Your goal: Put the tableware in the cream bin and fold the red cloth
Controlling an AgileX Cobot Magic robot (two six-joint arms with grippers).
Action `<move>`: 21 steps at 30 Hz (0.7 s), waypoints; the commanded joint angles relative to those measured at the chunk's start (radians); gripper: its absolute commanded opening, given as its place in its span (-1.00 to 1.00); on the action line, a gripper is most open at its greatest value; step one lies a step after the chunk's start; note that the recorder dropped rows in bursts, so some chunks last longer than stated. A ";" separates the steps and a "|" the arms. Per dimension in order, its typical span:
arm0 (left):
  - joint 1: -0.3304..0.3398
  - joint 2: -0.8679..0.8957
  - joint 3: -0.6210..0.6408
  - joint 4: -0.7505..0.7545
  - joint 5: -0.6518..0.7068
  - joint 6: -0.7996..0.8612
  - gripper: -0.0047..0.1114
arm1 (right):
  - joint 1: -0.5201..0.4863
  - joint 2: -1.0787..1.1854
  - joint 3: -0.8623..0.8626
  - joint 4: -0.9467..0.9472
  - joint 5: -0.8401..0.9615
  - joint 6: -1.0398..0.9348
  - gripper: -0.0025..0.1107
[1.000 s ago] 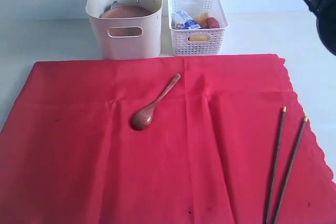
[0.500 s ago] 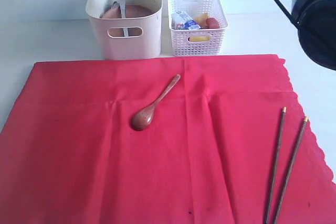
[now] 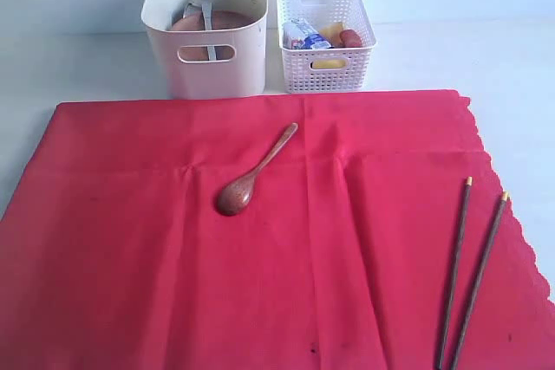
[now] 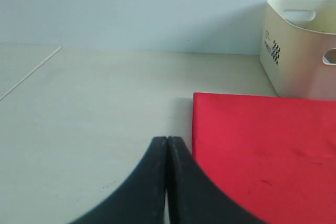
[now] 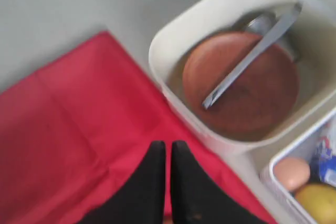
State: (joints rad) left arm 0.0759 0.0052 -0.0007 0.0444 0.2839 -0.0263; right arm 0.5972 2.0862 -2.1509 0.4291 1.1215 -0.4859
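Note:
The red cloth (image 3: 260,240) lies spread flat over the table. On it rest a brown wooden spoon (image 3: 253,172) near the middle and two dark chopsticks (image 3: 468,266) at the right. Behind it, the cream bin (image 3: 205,28) holds the round wooden plate (image 5: 241,82) with the silver knife (image 5: 252,56) lying across it. My right gripper (image 5: 168,148) is shut and empty, hovering over the cloth (image 5: 68,129) beside the bin (image 5: 173,51). Shut with nothing in it, my left gripper (image 4: 167,141) hangs over bare table by the cloth's corner (image 4: 262,145). Neither arm shows in the exterior view.
A white lattice basket (image 3: 325,36) with food items stands right of the cream bin. An egg (image 5: 291,174) and a lemon (image 5: 317,203) show in it. Bare pale table (image 4: 94,103) lies left of the cloth and around both containers.
The right arm let the knife go into the cream bin and has left the exterior view. The knife now rests on the plate. Spoon and chopsticks have not moved.

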 commanded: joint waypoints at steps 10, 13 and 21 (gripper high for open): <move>-0.005 -0.005 0.001 -0.004 -0.008 -0.008 -0.90 | -0.004 -0.512 0.577 -0.310 0.100 -0.075 -0.96; -0.005 -0.005 0.001 -0.004 -0.008 -0.008 -0.90 | -0.004 -0.626 0.748 -0.335 0.100 -0.075 -0.96; -0.005 -0.005 0.001 -0.004 -0.008 -0.008 -0.90 | -0.004 -0.714 1.157 -0.374 0.013 -0.282 -0.92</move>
State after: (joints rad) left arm 0.0759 0.0052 -0.0007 0.0444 0.2839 -0.0263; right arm 0.5972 1.3801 -1.1076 0.0966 1.1856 -0.6955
